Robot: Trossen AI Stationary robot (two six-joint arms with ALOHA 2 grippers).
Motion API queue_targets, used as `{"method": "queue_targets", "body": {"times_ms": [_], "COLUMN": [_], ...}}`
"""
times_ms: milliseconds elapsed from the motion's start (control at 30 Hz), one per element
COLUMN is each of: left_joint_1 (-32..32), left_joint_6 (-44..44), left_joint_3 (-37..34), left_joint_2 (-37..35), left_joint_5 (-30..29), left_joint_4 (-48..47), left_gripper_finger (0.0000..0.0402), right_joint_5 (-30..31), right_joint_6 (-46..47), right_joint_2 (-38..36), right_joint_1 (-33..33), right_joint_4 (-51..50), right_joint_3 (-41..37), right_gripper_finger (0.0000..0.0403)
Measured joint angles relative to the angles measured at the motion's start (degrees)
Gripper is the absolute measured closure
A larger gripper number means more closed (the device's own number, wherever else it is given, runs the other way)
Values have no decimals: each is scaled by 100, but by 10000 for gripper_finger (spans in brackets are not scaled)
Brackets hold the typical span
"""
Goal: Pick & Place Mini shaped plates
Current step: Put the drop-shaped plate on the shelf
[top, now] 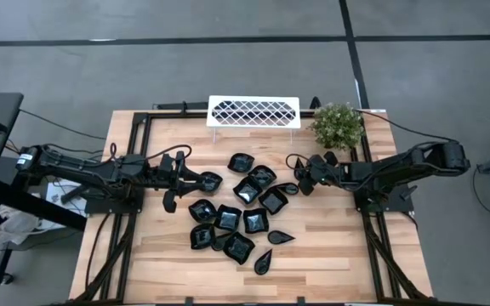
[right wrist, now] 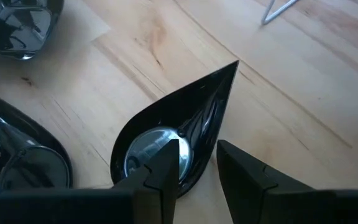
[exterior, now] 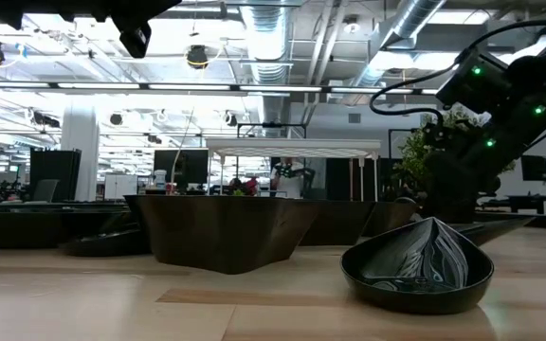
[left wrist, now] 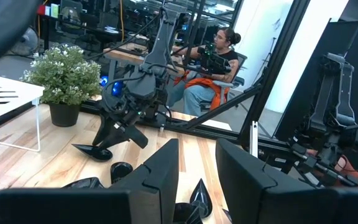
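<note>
Several glossy black mini plates lie clustered mid-table, resting on their bases. In the low view a teardrop one sits nearest, with a square one behind it. My right gripper is at the cluster's right edge, partly open around a teardrop plate; the left wrist view shows this plate below the right gripper's fingers. My left gripper hovers raised over the cluster's left side. It is open with nothing between its fingers. My right gripper straddles the teardrop plate's wall at its round end, one finger inside the bowl and one outside. The fingers slant down from the table's right side. The pointed end faces away from the fingers. The plate rests on the table.
A white lattice tray stands on legs at the far edge, with a small green plant to its right. Bare wood lies near the front right. A person sits beyond the table's right side.
</note>
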Motion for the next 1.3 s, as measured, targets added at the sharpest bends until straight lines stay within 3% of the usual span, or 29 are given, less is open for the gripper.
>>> {"method": "queue_targets", "body": {"times_ms": [333,567,733,833,1067,1300], "left_joint_1": [0,0,0,0,93,125], "left_joint_6": [-1,-2,-2,-2,-2,-2], "left_joint_3": [1,0,0,0,0,0], "left_joint_2": [0,0,0,0,-33,-28], "left_joint_5": [2,2,2,2,4,7], "left_joint_4": [0,0,3,18,35,-52], "left_gripper_finger": [293,293,293,293,293,293], "right_joint_5": [5,-2,-6,-268,-1888,-1981], "right_joint_6": [-136,-176,-714,-389,-266,-301], "right_joint_2": [-3,-448,-666,-671,-660,-660], "right_joint_1": [-11,-32,-60,-283,-878,-1183], "right_joint_4": [87,125,295,510,-1069,-2253], "right_joint_3": [0,163,175,219,930,1444], "right_gripper_finger": [300,300,300,300,300,300]}}
